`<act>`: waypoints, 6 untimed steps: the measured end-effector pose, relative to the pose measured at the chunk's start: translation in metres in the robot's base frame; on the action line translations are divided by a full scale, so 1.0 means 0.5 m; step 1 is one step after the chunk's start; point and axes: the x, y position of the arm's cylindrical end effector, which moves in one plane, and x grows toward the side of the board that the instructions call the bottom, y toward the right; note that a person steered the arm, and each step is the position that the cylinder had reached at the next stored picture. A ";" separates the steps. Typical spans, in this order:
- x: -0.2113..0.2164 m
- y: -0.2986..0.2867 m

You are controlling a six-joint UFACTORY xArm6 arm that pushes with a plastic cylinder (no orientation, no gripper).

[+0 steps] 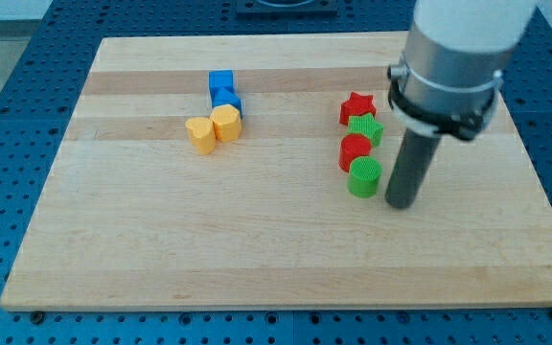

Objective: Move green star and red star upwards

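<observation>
My tip (401,204) rests on the wooden board (161,259); it's a bare rod w/ nothing gripped, just right of the green cylinder (363,178), not quite touching it afaict. Above the green cylinder sits a red cylinder (355,150), then the green star (365,128), then the red star (356,106), all in one touching column. Well apart twd the view's left: yellow heart (199,134) & yellow hexagon (226,123), w/ two blue blocks (224,92) above them, shapes unclear.
</observation>
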 end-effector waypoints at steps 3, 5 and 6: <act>-0.162 -0.077; -0.373 0.035; -0.368 0.044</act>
